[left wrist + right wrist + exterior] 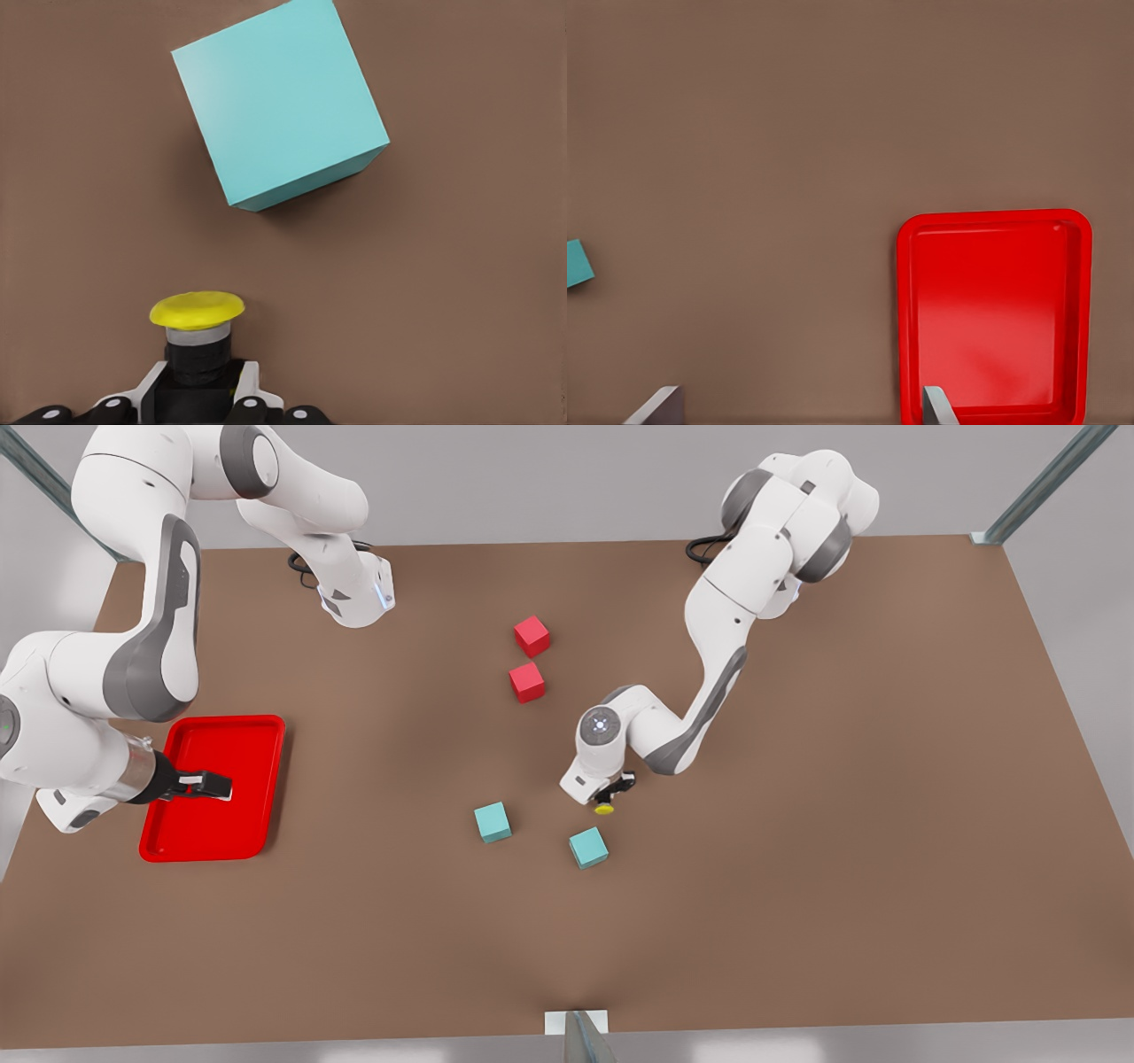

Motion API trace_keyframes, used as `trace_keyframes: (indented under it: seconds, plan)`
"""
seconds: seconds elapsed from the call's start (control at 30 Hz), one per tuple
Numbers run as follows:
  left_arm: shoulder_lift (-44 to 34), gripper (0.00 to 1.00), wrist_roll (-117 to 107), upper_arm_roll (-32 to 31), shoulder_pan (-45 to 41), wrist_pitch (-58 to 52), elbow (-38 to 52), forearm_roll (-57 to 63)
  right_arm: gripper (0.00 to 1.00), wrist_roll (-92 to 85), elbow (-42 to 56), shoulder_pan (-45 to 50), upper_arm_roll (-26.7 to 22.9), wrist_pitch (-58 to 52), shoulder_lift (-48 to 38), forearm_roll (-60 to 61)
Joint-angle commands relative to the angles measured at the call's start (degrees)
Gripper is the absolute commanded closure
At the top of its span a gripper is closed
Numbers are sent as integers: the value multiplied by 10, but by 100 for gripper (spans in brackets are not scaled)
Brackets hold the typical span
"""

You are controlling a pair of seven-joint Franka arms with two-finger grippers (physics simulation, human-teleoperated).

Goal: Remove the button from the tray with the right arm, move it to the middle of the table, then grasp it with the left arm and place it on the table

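The button [604, 808], black-bodied with a yellow cap, sits between the fingers of my left gripper [617, 788] near the middle of the table [797, 824]. In the left wrist view the left gripper [199, 394] is shut on the black body of the button [197, 310], low over the brown surface; whether it touches the table I cannot tell. My right gripper [208, 784] hovers over the red tray [213, 833] at the front view's left. Its fingertips [935, 405] stand wide open with nothing between them, above the tray [992, 301].
Two teal cubes [493, 822] [588, 847] lie close to the button, one just ahead of the left gripper [279, 102]. Two red cubes [532, 636] [527, 682] sit farther back. Bare table spreads to the front view's right.
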Motion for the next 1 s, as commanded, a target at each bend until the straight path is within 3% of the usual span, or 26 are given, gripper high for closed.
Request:
trace_keyframes:
  seconds: [0.0, 0.23, 0.43, 0.5, 0.57, 0.7, 0.87, 0.97]
  plan:
    - [-7, 72, -1, -27, 31, -34, 4, -11, 0, -2, 1, 0, 0, -1, -1, 0]
    - [-75, 67, -3, -51, 112, -159, 40, -12, 0, -5, 0, -1, 0, 0, 0, 0]
    - [-87, 67, -154, -46, 144, -151, 61, -47, 0, -5, 0, -1, 0, 1, 1, 0]
    - [-78, 67, -248, -44, 127, -151, 78, -3, 0, -4, 0, -1, 0, 1, 1, 0]
    - [-71, 67, -343, 4, 77, -151, 103, 43, 0, -4, 0, -1, 0, 1, 1, 0]
    - [-70, 67, -509, 11, 75, -160, 102, 185, 0, -3, 1, 0, 0, 0, 4, 0]
    - [-120, 67, -683, 7, 46, -222, -14, 323, 0, -2, 1, 2, 0, -1, 4, 0]
    - [-104, 67, -785, 7, 19, -281, -26, 372, 0, -2, 1, 2, 0, -1, 4, 0]
